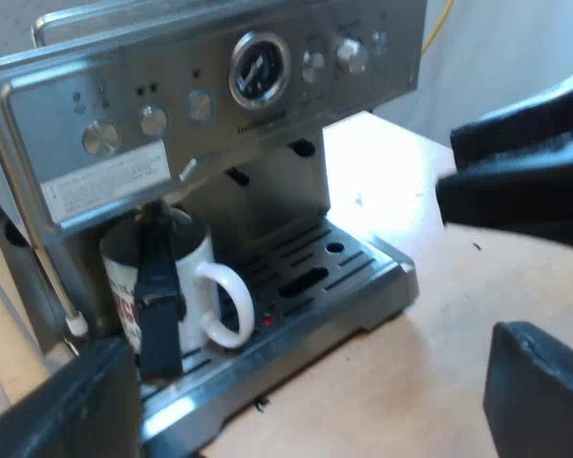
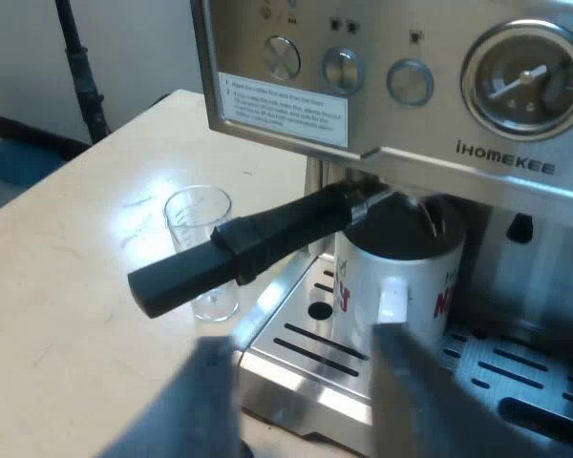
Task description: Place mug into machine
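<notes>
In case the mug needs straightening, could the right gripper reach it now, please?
Probably yes: the right gripper is open just before the mug; the holder's handle juts out higher up.

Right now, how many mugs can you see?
1. The white mug stands on the drip tray, under the holder locked into the espresso machine. Another could be hidden behind it.

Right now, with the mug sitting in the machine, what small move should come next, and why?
Probably draw the right gripper straight back. The mug already stands upright on the machine's drip tray beneath the holder, and the jaws are apart, not gripping it, so little seems left but clearing away.
</notes>
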Robot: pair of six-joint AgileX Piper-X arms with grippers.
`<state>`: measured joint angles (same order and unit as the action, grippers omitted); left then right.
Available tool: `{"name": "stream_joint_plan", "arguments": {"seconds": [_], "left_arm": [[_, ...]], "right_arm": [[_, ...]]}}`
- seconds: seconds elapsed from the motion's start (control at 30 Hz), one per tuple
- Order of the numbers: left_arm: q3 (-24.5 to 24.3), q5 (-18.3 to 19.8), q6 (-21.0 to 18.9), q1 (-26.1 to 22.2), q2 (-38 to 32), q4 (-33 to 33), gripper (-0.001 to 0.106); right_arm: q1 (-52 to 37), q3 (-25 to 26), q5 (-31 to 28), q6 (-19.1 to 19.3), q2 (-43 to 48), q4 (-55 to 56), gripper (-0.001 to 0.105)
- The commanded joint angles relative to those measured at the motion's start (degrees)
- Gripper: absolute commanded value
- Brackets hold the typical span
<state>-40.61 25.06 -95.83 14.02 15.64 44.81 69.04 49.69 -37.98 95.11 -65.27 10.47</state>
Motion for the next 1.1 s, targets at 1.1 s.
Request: {"name": "stream_joint_plan", "arguments": {"seconds": [1.1], "left_arm": [[0.5,0.5,0.1,2.2,12.1,-13.1,0.074]], "right_arm": [[-13.7,1.7,16.6,6.8,-10.7,-17.6,0.0]]}}
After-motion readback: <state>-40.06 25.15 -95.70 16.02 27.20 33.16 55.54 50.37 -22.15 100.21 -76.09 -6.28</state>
